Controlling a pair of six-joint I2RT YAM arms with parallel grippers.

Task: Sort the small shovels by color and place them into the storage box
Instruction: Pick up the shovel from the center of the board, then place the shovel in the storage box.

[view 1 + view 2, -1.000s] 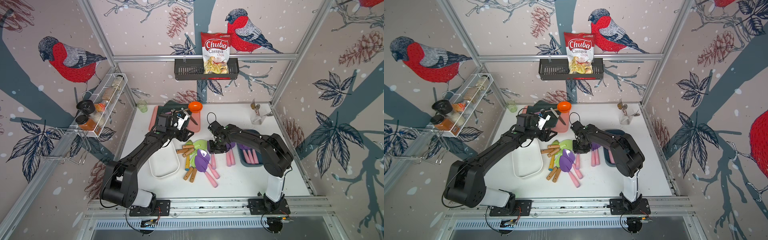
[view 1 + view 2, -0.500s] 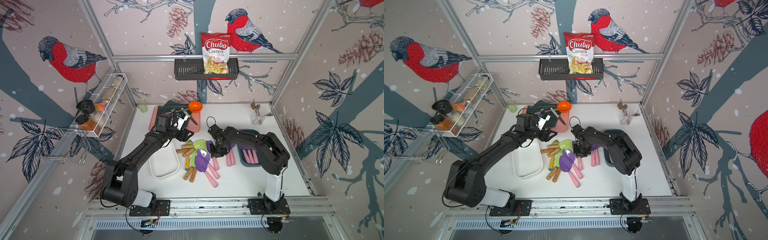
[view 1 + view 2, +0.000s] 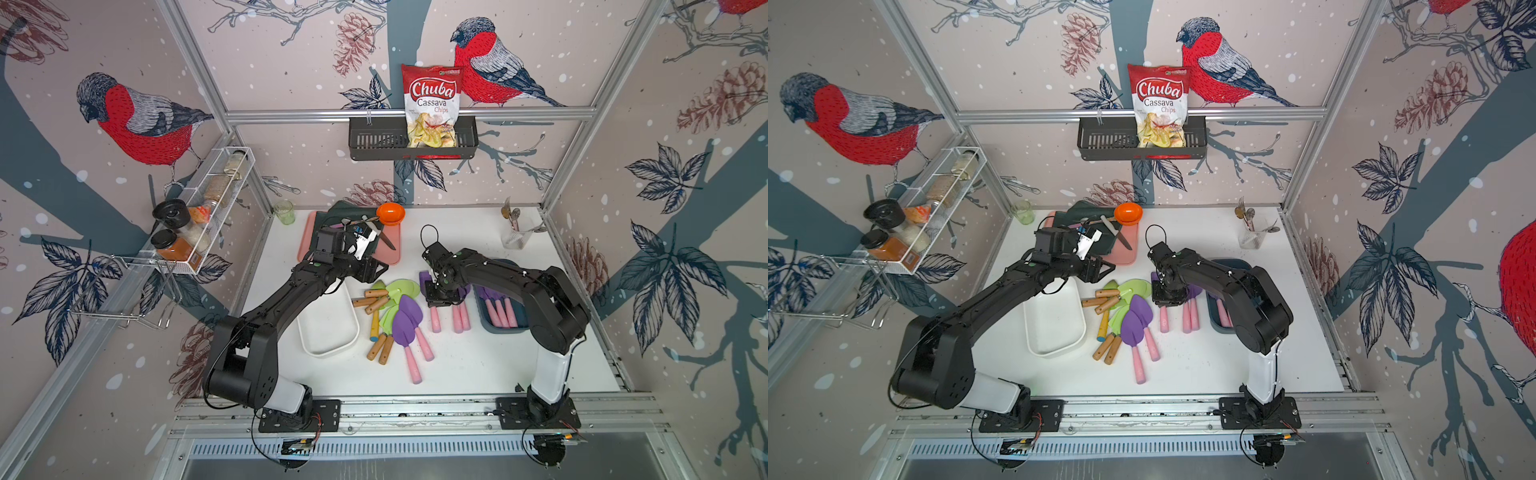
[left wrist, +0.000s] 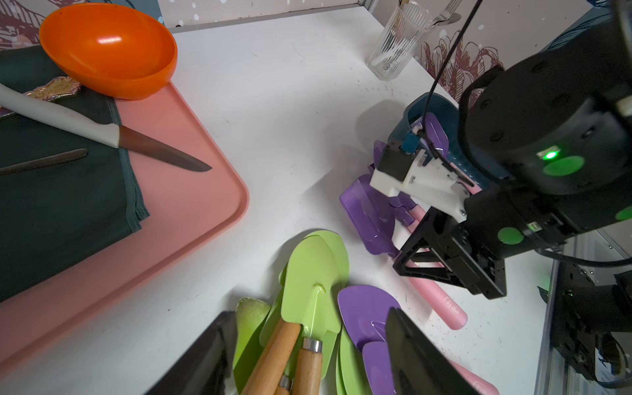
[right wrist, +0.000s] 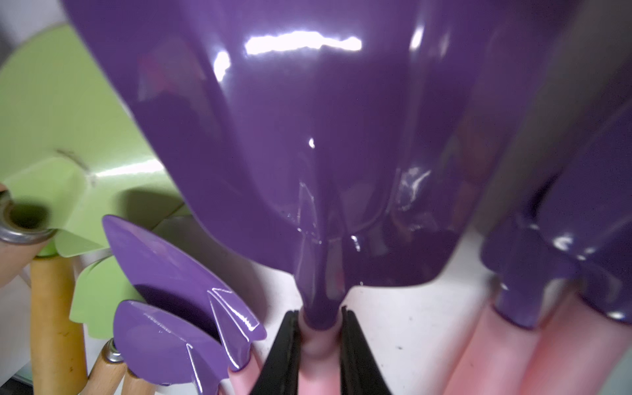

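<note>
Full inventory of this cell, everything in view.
purple shovels: about eight, pink handles; two piled, three beside, three in blue box
green shovels: about six, wooden handles, one yellow; centre pile
white box: one, left of pile
blue box: one, right of pile
pink tray: one, back; carries dark cloth, knife, orange bowl
glass: one, clear, back right, holds spoons
cup: one, green, back left
chips bag: one, red, wall basket
spice rack: one, white wire, left wall
left gripper: open, above pile
right gripper: shut on one purple shovel
</note>
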